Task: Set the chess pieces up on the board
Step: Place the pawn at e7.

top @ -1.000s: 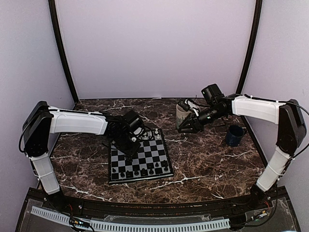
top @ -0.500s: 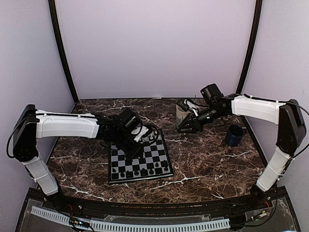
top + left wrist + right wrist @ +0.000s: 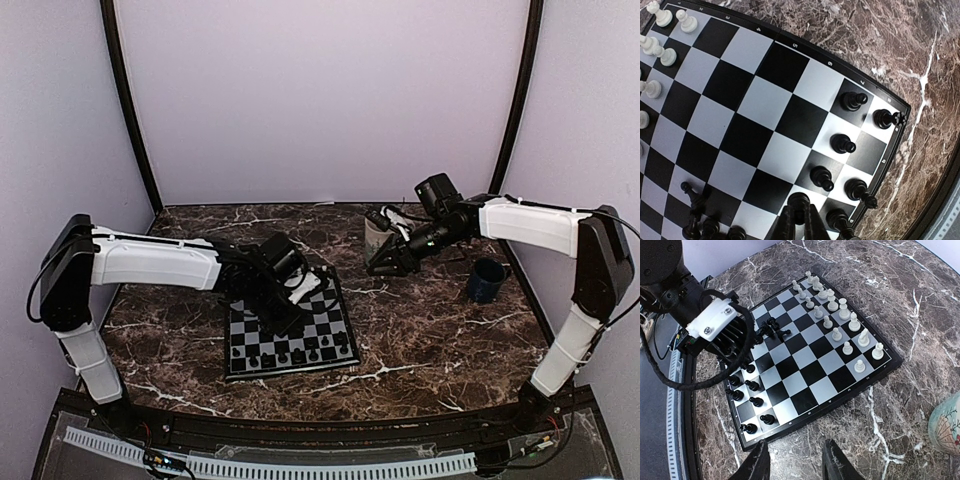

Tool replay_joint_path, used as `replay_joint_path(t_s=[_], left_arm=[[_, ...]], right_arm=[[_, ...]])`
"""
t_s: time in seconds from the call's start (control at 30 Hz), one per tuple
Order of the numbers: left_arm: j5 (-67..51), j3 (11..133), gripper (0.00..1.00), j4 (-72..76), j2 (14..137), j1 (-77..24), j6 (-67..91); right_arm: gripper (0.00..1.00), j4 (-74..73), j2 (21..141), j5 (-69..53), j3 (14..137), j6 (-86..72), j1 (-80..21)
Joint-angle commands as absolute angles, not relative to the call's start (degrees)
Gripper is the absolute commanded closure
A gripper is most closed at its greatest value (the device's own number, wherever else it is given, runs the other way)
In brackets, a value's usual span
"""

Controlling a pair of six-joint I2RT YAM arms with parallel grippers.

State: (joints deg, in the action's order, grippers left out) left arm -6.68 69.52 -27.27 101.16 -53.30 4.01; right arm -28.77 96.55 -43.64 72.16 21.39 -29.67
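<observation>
Top external: board [image 3: 325,330] on the desk [image 3: 430,330], at 8 o'clock from its centre.
Chess pieces: black pieces [image 3: 285,357] along the board's 6 o'clock edge, white pieces [image 3: 840,325] along its 12 o'clock edge.
Left end effector [image 3: 799,212]: pinched narrow above the black ranks; cannot tell if it grips a piece.
Right end effector [image 3: 795,460]: partly wide, empty.

You could read only the coordinate marks printed on the board [image 3: 765,102]. In the left wrist view, small pale digits ran along its dark border from the top of the frame down toward the right edge, with 4, 5, 6 and 7 roughly legible. The marks down the right-hand border were too small to make out.
</observation>
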Motion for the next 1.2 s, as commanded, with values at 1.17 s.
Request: replay_joint_path(t_s=[1.17], left_arm=[[-5.58, 71.81, 0.71, -30.32, 96.74, -54.34, 3.73]], right_arm=[[0.63, -29.70, 97.69, -43.25, 74.34, 22.67, -31.37]])
